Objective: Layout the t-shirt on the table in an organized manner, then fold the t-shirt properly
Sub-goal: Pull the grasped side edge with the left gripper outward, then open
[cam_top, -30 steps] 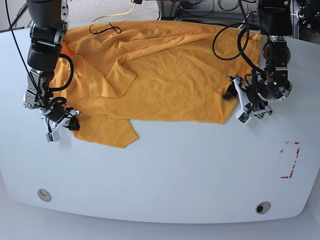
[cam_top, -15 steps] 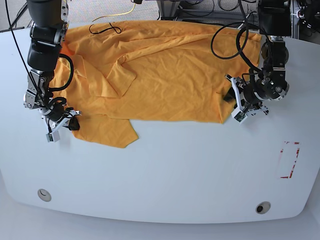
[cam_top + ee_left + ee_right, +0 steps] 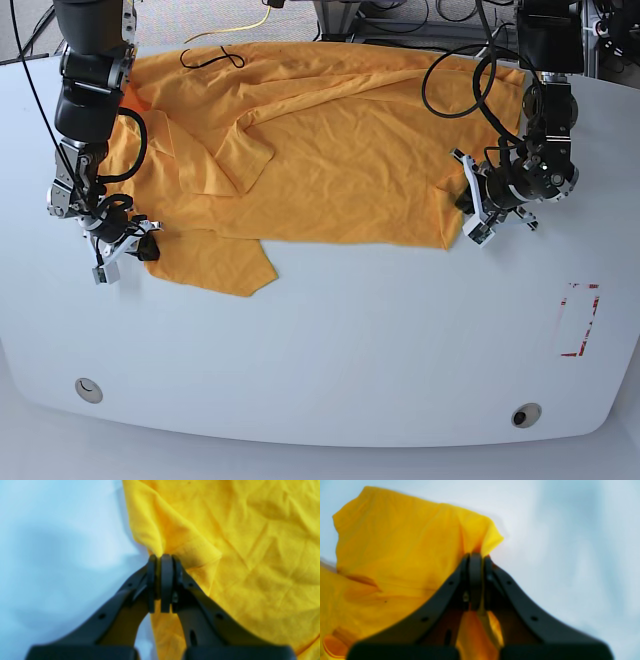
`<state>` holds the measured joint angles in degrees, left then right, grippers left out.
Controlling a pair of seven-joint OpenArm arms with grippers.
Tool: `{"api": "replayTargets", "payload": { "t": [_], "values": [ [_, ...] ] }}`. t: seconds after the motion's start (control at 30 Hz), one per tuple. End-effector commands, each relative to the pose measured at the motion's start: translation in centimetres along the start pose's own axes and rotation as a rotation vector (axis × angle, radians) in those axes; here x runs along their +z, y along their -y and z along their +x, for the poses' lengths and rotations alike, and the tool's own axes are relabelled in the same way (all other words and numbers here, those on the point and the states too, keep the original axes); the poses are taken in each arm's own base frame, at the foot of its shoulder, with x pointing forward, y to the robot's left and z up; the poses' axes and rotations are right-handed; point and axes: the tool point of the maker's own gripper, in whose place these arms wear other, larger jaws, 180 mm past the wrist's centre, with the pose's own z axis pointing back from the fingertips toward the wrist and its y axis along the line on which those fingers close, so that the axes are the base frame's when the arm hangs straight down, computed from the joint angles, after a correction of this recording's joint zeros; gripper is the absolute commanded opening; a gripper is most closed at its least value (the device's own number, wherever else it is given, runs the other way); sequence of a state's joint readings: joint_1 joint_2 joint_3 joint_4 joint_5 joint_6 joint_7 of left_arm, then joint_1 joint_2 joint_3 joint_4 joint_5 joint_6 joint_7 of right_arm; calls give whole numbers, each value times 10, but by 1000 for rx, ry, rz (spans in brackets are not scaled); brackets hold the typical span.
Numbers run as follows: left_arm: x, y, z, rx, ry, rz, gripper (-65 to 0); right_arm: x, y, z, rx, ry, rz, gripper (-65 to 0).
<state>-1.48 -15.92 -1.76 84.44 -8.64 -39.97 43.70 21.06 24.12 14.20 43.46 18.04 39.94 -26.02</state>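
My left gripper [image 3: 470,205] has just clenched on the t-shirt [image 3: 320,150]; right gripper [image 3: 140,245] stays pinching its corner, spreading unfinished

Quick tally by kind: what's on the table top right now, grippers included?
T-shirt: 1
Grippers shut on the t-shirt: 2 (left gripper, right gripper)
Round grommets in the table: 2 ()
Red tape outline: 1
Total: 6
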Motion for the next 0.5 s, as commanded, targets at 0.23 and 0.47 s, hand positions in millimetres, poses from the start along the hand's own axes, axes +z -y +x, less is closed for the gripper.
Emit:
{"api": "replayTargets", "payload": {
  "t": [0.23, 0.47],
  "values": [
    [22, -27, 39, -66, 94, 75, -640, 3, 6, 1, 31, -35, -18, -650],
    [38, -51, 65, -116, 137, 137, -637, 4, 6, -2, 27, -49, -18, -650]
  ]
}}
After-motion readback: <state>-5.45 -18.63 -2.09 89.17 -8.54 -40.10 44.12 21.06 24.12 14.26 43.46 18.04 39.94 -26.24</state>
